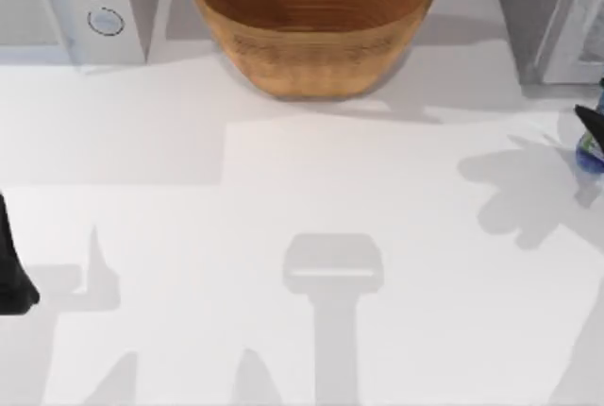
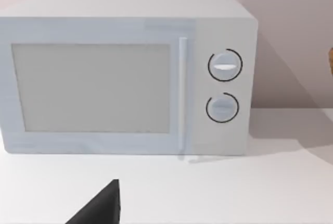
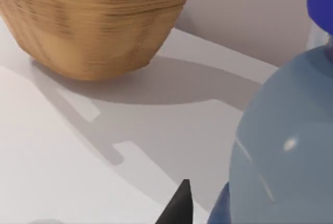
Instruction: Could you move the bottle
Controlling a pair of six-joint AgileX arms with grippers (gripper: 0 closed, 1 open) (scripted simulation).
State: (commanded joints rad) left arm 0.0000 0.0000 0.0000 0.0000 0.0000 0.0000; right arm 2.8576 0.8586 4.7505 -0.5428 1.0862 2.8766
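At the right end effector (image 1: pixel 593 127): the bottle (image 1: pixel 589 153) is right there.
Grip: cannot tell, open or holding.
Tip: squeeze gently, lift straight.

Opaque blue glossy plastic bottle (image 3: pixel 281 146); woven wicker bowl (image 1: pixel 314 19)

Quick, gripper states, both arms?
Left gripper: parked at table's left edge, cannot be told.
Right gripper: at right edge, at the bottle, open or holding cannot be told.
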